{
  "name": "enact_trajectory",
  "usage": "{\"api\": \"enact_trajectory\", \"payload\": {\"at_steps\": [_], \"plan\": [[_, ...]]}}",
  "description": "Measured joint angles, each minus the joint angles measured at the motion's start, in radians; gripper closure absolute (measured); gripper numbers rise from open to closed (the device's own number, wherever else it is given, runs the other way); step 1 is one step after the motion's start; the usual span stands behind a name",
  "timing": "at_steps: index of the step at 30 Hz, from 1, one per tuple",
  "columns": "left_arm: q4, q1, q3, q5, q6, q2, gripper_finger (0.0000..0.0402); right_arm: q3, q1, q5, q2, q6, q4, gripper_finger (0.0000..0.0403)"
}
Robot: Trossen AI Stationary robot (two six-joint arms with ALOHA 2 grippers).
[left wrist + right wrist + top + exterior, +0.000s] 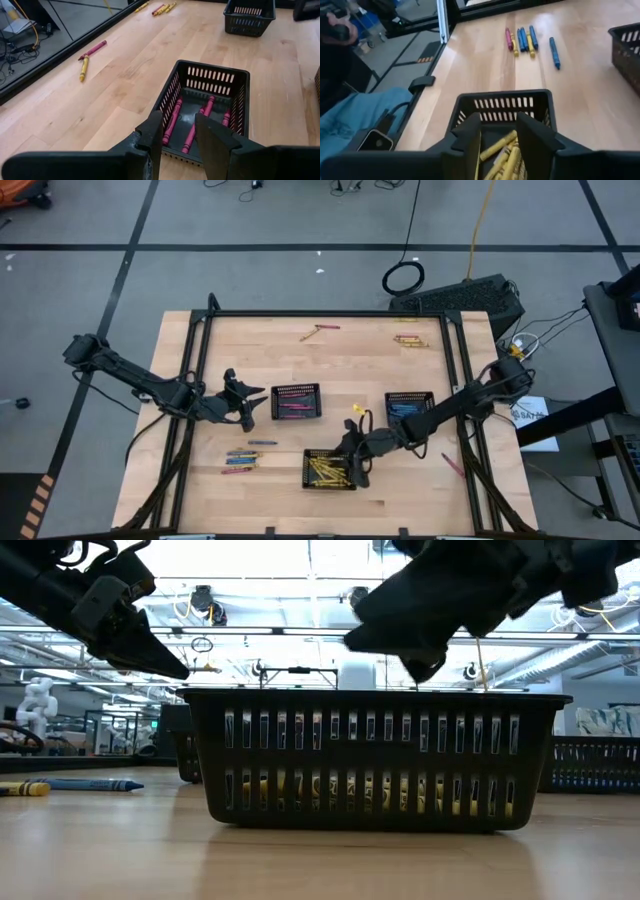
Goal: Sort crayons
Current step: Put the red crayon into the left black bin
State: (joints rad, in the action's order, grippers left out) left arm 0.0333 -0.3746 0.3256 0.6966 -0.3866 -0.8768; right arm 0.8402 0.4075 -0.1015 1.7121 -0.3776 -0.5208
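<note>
- High view shows three black mesh rectangular trays on the pale wooden table [200,380]: the pink-crayon tray [296,401], the blue-crayon tray [409,404] and the yellow-crayon tray [329,469], each already holding sticks of its colour.
- Left unsorted: a mixed cluster of loose crayons [242,459] near the front left, a pink-and-yellow pair [318,332] and a small group [408,340] at the far edge, one pink crayon [453,466] at the right. By my judgement, sorting is roughly halfway.
- The yellow crayons [501,156] lie at various angles in their tray.
- The right gripper [497,132] hovers over the yellow tray, jaws parted, empty.
- The left gripper [178,134] waits beside the pink tray, jaws partly open, holding nothing.
</note>
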Motion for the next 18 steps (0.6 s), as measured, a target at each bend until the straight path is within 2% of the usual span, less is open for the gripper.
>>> {"api": "enact_trajectory", "payload": {"at_steps": [5,8,13,16,18], "plan": [[0.000,0.000,0.000,0.000,0.000,0.000,0.0288,0.000,0.028,0.000,-0.138,-0.032,0.198,0.0285],[-0.002,0.000,0.000,0.000,-0.001,0.000,0.0288,0.000,0.055,0.002,-0.229,-0.130,0.374,0.0295],[-0.003,0.000,0.000,0.000,-0.001,0.000,0.0288,0.001,0.096,0.000,-0.346,-0.433,0.737,0.0312],[-0.003,0.000,0.000,0.000,-0.001,0.000,0.0288,0.000,0.122,0.002,-0.369,-0.628,1.019,0.0318],[-0.003,0.000,0.000,0.000,-0.002,0.000,0.0288,0.000,0.138,0.041,-0.368,-0.746,1.176,0.0318]]}}
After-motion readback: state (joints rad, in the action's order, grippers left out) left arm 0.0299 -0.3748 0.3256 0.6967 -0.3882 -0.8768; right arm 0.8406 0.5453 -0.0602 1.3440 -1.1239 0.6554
